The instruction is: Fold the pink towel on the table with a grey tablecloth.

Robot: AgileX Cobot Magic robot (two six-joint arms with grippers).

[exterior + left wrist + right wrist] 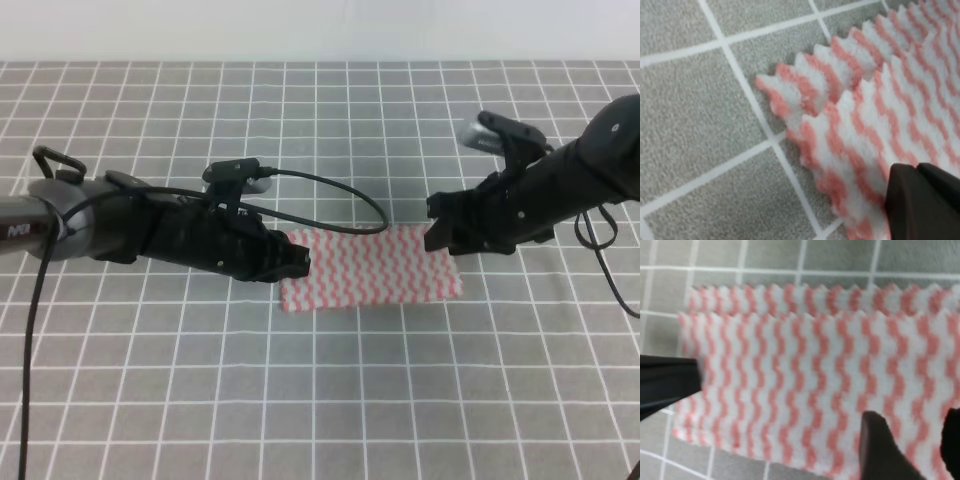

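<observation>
The table with a grey tablecloth [330, 400] fills the frame. At its centre lies the pink towel [375, 270], folded double with one zigzag edge offset. The left gripper [297, 262] covers its left end, grip unclear; the right gripper [438, 232], jaws apart, hovers at its upper right corner

Bare grey bench [330, 400] lies all round the pink towel [370, 268]; only the two arms crowd its ends.
</observation>
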